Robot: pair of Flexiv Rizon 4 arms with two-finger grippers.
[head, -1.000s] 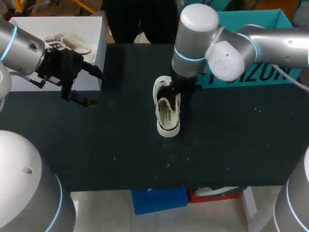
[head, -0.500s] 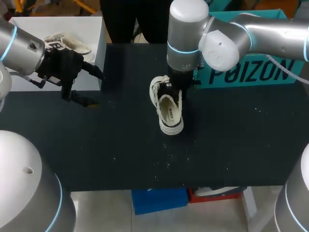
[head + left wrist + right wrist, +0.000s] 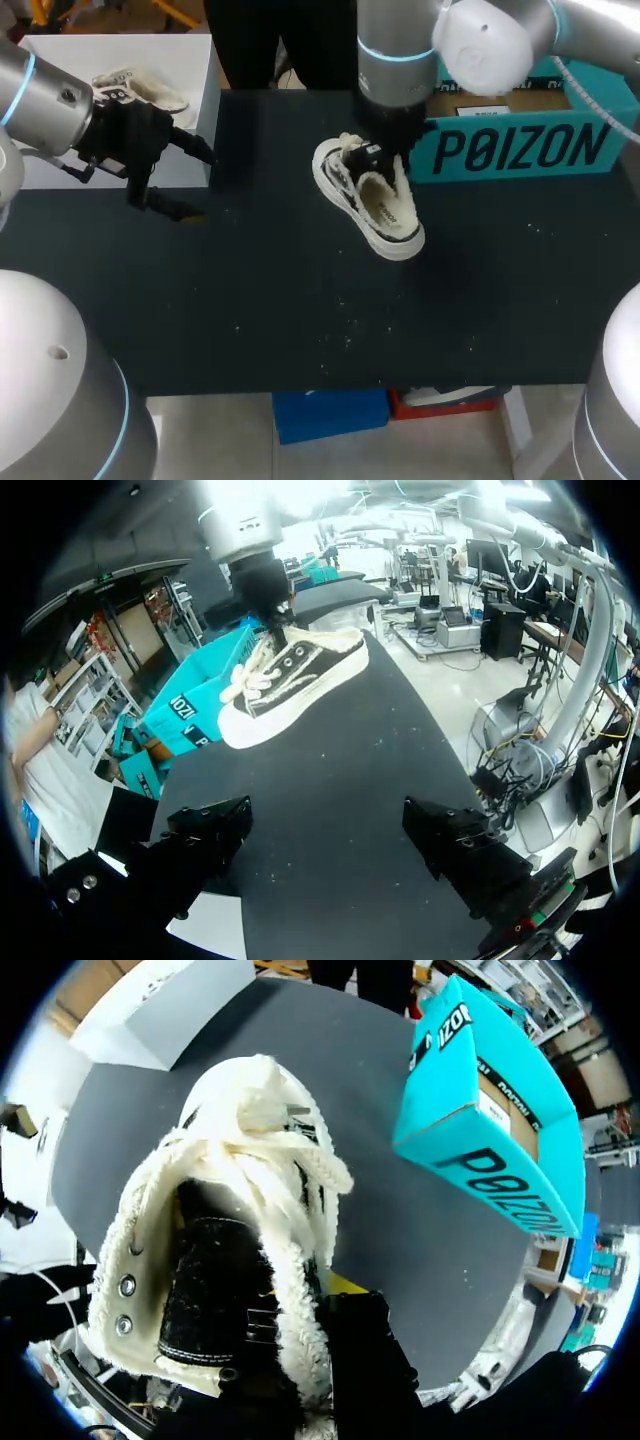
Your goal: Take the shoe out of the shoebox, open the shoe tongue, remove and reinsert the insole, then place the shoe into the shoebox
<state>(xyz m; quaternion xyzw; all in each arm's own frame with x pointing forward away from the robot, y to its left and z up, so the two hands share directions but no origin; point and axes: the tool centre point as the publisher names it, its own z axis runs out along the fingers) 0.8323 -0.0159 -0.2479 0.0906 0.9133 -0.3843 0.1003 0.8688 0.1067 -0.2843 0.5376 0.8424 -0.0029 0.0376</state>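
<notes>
Left end effector (image 3: 327, 826) spread, right (image 3: 380, 158) clamped

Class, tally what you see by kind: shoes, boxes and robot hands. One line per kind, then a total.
Shoes: 2, held shoe, boxed shoe
Boxes: 2, teal shoebox, white box
Hands: 2, left hand, right hand
Total: 6

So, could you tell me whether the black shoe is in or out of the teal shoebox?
Out. The right claw holds the shoe above the table, beside the teal shoebox, not inside it.
</notes>
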